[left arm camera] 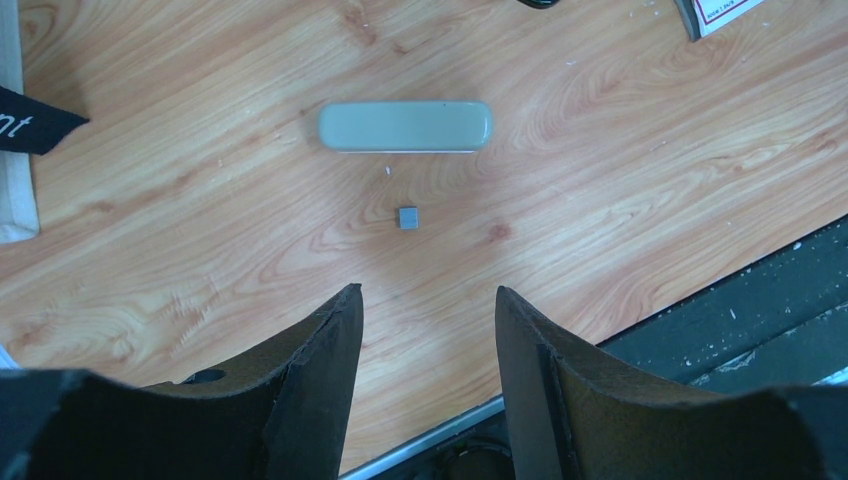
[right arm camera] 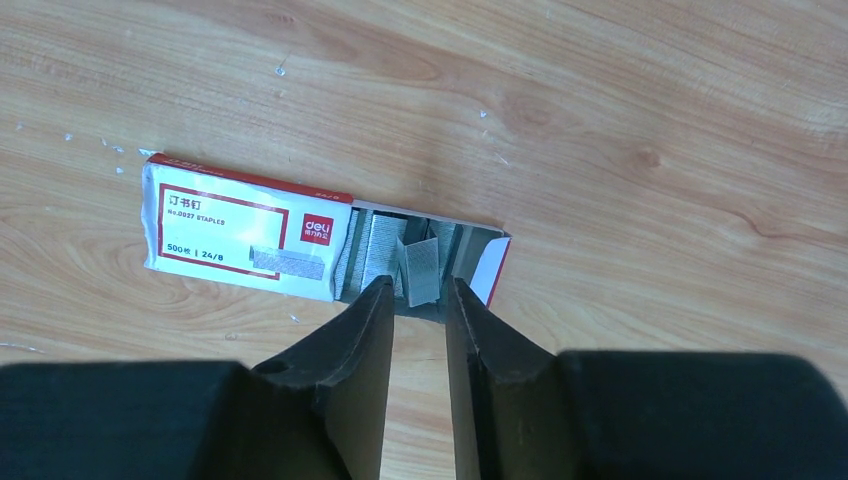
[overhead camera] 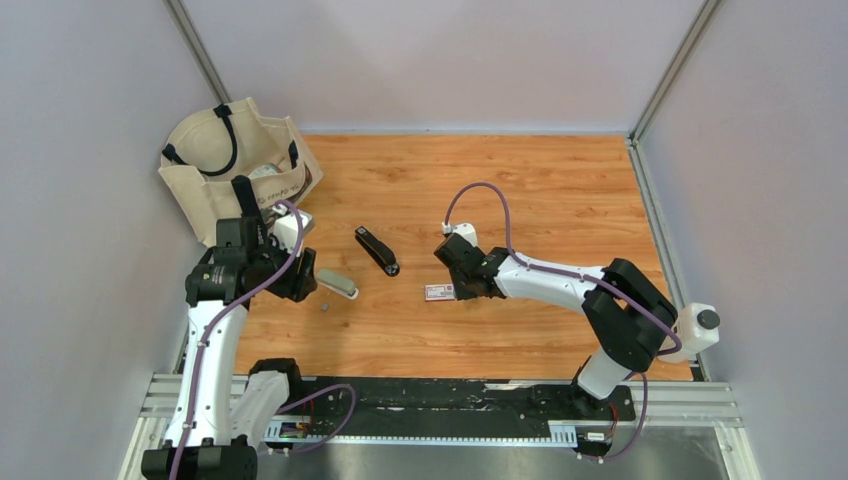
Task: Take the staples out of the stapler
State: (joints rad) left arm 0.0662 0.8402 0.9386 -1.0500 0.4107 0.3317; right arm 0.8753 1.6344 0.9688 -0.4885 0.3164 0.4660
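Hovering over the open staple box [right arm camera: 330, 245], the right gripper [right arm camera: 418, 295] is pinching, or nearly pinching, a strip of staples [right arm camera: 421, 268]. The left gripper [left arm camera: 428, 325] is gaping empty. The stapler [overhead camera: 377, 249] is lying mid-table.

stapler [left arm camera: 537, 3] cropped by top edge, box [left arm camera: 722, 14] likewise

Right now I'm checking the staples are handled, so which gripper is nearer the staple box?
Right. The right gripper sits at the open end of the staple box, fingertips at its staples. The left gripper is far off, over the small grey block.
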